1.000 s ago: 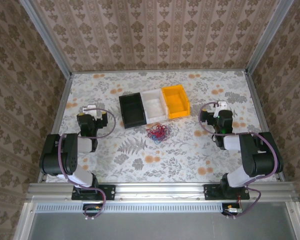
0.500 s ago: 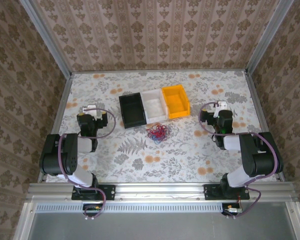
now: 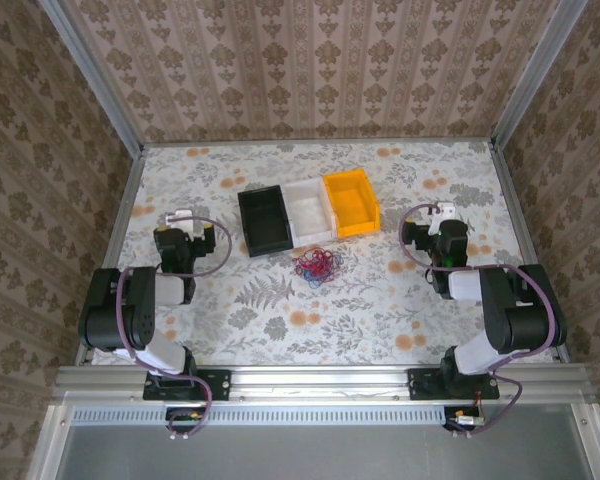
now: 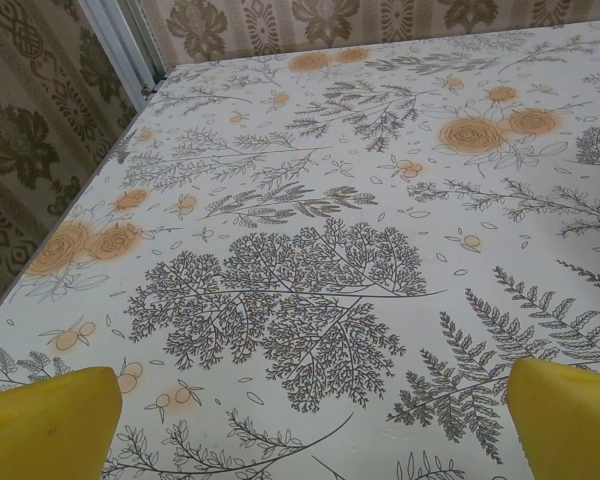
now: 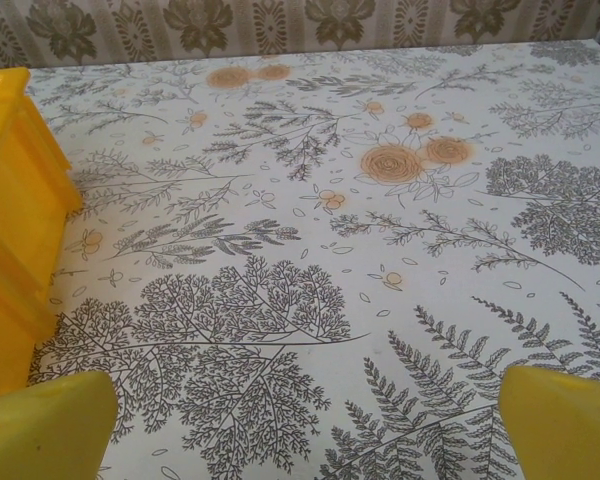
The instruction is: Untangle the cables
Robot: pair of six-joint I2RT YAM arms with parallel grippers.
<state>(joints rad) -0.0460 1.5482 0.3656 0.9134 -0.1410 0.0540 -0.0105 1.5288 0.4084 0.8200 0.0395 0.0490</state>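
The cables [image 3: 317, 265] lie as a small tangle of red, blue and dark purple loops on the flowered table, just in front of the white bin. My left gripper [image 3: 180, 220] rests low at the left, well apart from the tangle. In the left wrist view its yellow fingertips [image 4: 45, 425] stand wide with bare tablecloth between them, so the left gripper [image 4: 316, 430] is open. My right gripper [image 3: 442, 215] sits at the right, also far from the cables. The right gripper [image 5: 310, 435] is open and holds nothing.
Three bins stand in a row behind the cables: black [image 3: 265, 220], white [image 3: 310, 211] and yellow [image 3: 351, 203]. The yellow bin's wall [image 5: 10, 190] is close on the left in the right wrist view. A metal frame [image 3: 120, 210] borders the table.
The right gripper has closed very slightly. Cables, bins and left arm have not moved.
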